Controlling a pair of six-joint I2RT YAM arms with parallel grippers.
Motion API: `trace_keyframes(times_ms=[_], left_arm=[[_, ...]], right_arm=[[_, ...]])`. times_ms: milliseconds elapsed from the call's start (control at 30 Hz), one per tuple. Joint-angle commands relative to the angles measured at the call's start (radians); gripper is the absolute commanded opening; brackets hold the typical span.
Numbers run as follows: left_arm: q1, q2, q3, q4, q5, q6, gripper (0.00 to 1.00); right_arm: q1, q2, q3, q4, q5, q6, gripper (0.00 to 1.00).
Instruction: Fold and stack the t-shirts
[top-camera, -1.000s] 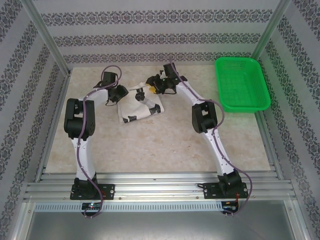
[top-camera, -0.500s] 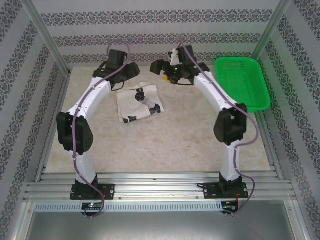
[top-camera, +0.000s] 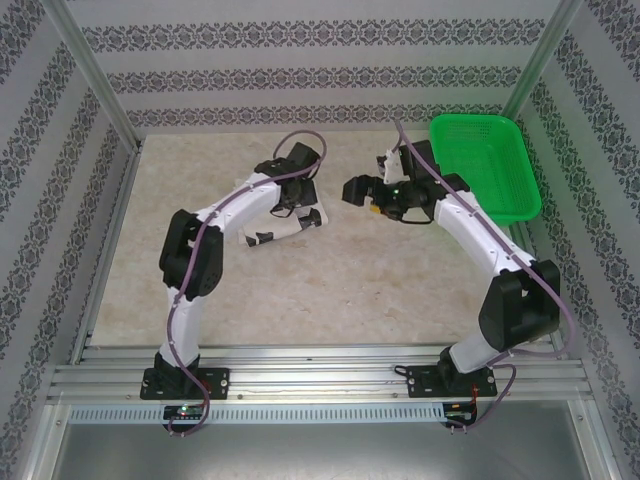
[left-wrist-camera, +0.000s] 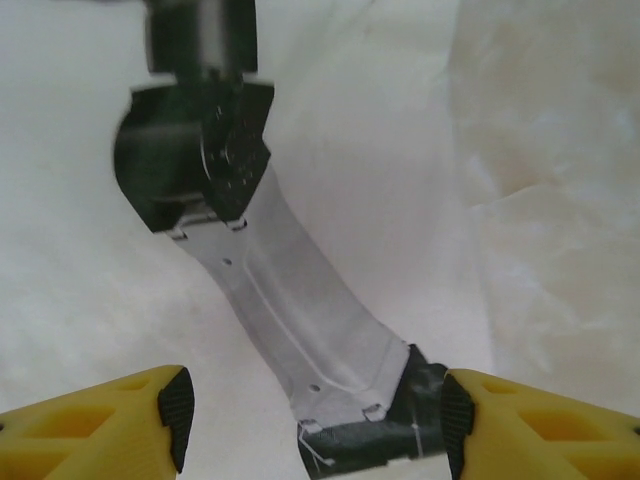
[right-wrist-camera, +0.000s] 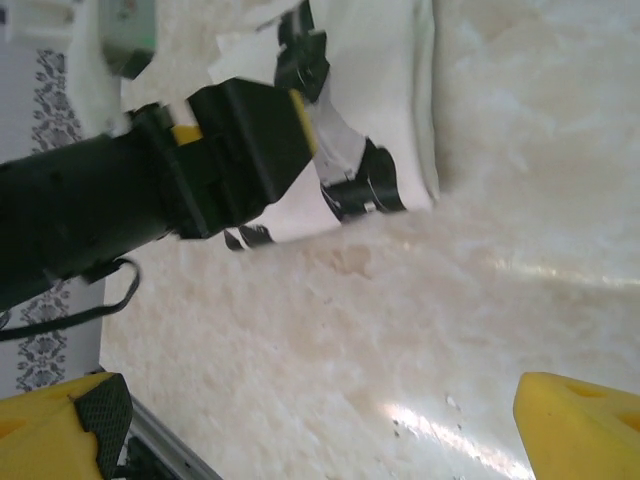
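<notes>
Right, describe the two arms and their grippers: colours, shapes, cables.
Both the left arm and right arm have white tubular links with bulky black joints and black bases. A purple cable runs loosely along each. The left gripper and right gripper have black bodies and blocky yellow fingers with black pads inside.

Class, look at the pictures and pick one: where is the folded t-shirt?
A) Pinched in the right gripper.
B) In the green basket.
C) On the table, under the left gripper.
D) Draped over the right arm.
C: the t-shirt lies on the table, and the left gripper is open above it.
</notes>
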Motion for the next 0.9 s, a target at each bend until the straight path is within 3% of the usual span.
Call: trace_keyframes(times_ms=[0, 133, 467, 667, 867], left_arm=[[-0.017, 0.051, 0.013, -0.078, -0.095, -0.034, 0.66], [0.000, 0.064, -0.040, -0.065, -0.119, 0.025, 0.68], [0.162, 0.026, -0.216, -0.050, -0.120, 0.195, 0.67], [0.292, 0.053, -0.177, -0.035, -0.108, 0.304, 0.67], [0.400, 0.174, 0.008, -0.141, -0.136, 0.456, 0.66]], right_arm=[[-0.003, -0.073, -0.028, 0.001, -0.027, -0.031, 0.98], [-0.014, -0.097, -0.044, -0.009, -0.035, -0.034, 0.98], [-0.038, -0.088, -0.055, -0.002, -0.047, -0.019, 0.98], [-0.040, -0.069, -0.048, 0.001, -0.048, -0.005, 0.98], [-0.041, -0.061, -0.048, -0.031, -0.039, -0.014, 0.98]])
